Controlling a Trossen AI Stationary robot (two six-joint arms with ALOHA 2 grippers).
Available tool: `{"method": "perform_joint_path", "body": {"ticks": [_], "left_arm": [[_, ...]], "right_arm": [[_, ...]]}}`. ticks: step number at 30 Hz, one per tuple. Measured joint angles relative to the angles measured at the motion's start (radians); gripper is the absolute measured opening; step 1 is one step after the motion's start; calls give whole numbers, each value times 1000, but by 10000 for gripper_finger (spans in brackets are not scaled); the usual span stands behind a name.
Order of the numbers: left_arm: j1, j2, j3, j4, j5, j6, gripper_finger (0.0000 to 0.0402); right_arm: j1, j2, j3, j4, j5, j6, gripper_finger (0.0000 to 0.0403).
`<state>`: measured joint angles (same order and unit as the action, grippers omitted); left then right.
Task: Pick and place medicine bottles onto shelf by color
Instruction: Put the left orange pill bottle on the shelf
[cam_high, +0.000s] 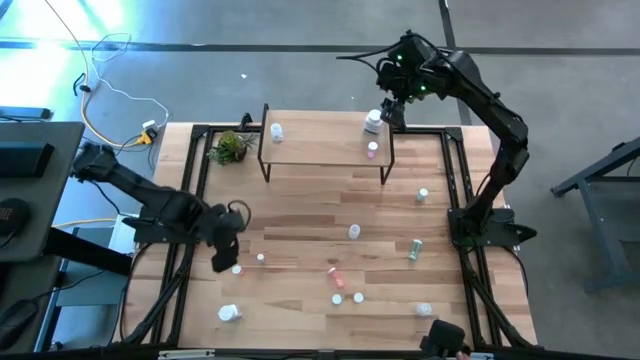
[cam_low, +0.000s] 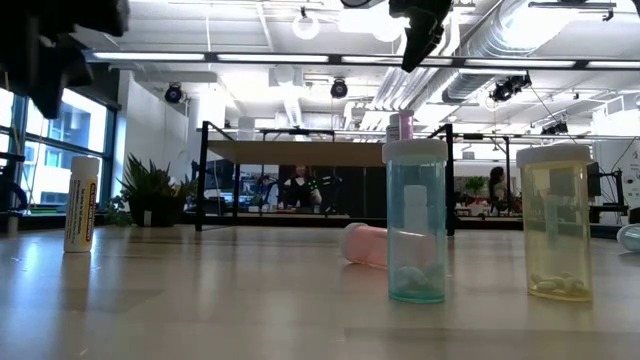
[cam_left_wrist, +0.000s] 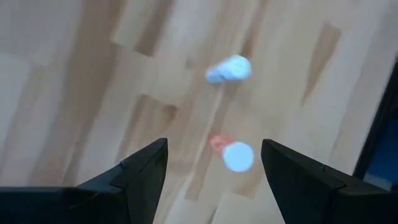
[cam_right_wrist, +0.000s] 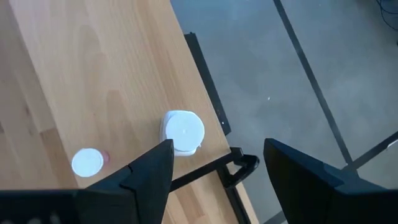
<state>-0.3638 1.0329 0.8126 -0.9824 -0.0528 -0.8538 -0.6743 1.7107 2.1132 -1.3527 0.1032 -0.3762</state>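
Beneath my part-open, empty right gripper (cam_right_wrist: 214, 165) stands a white round plastic jar (cam_right_wrist: 183, 132) on the light-wood shelf (cam_right_wrist: 93, 74); my left gripper (cam_left_wrist: 211, 168) gapes empty.

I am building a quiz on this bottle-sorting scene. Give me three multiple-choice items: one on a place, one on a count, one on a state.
1. Where is the small green potted plant?
A. On the tabletop beside the left end of the low light-wood shelf
B. On top of that shelf
C. At the table's near right corner

2. How many medicine bottles stand on the shelf?
A. One
B. Three
C. Six

3. How are the right gripper's fingers?
A. Shut on a bottle
B. Open and empty
C. Shut on the plant

Key: 1 A, the high view shows the plant on the table left of the shelf. 2 B, the small white bottle, wide white jar and pink bottle are the only ones there. 3 B, the right wrist view shows spread fingers with nothing between them, above the jar.
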Motion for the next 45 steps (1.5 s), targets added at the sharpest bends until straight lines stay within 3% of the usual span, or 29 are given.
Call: {"method": "perform_joint_path", "body": {"ticks": [6,12,30,45], "left_arm": [[-146,1,-56,44,-56,-72,248],[-211,4,-64,51,-120,-105,248],[-255,231,-64,136,-108,-147,248],[-255,328,-64,176,-107,-157,236]], "right_arm": [[0,0,0,1,0,9,240],[0,0,0,1,-1,10,240],[0,0,0,1,-1,12,240],[0,0,0,0,-1,13,240]]}}
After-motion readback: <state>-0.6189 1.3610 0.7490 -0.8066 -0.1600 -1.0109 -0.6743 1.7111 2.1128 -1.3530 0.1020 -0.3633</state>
